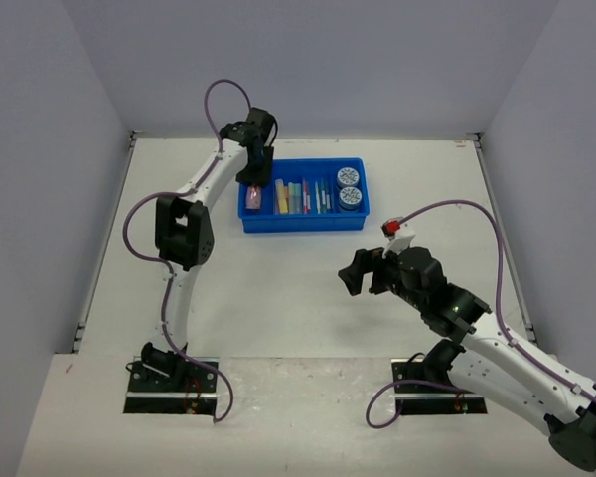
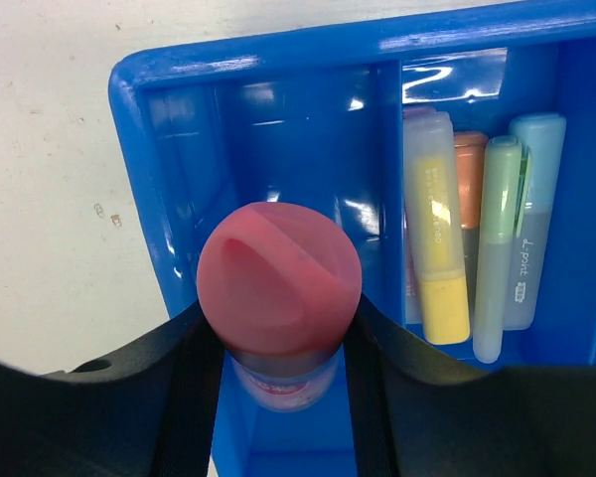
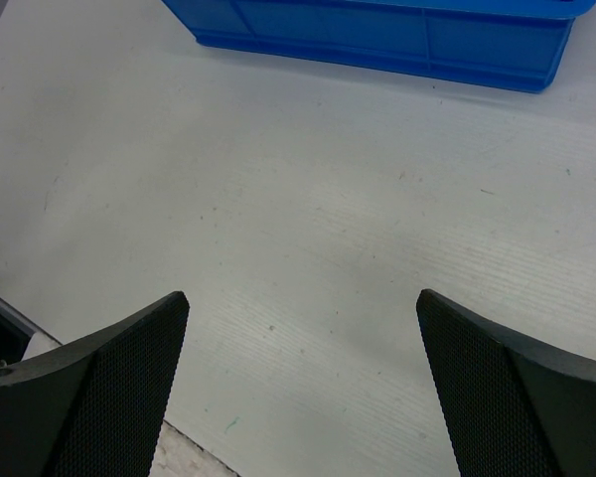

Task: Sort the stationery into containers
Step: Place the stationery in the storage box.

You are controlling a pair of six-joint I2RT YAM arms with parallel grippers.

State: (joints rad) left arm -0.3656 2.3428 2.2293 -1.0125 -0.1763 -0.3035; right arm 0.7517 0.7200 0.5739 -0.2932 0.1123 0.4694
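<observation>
The left gripper [image 2: 278, 343] is clamped on the pink tube [image 2: 278, 273], holding it end-up, low inside the leftmost compartment of the blue tray [image 2: 278, 45]. If it is let go while tilted, I judge the tube could lean on the divider [image 2: 385, 199] or topple over the rim onto the bench [image 2: 40, 149]. The pastel markers [image 2: 442, 229] next door and the discs [image 1: 349, 187] farther right lie sorted. The right gripper [image 3: 303, 328] hovers over the bench, spread wide and empty, well apart from the tray.

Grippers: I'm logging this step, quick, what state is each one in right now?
Left gripper: shut on the pink tube, in the tray's end compartment.
Right gripper: open, holding nothing.
</observation>
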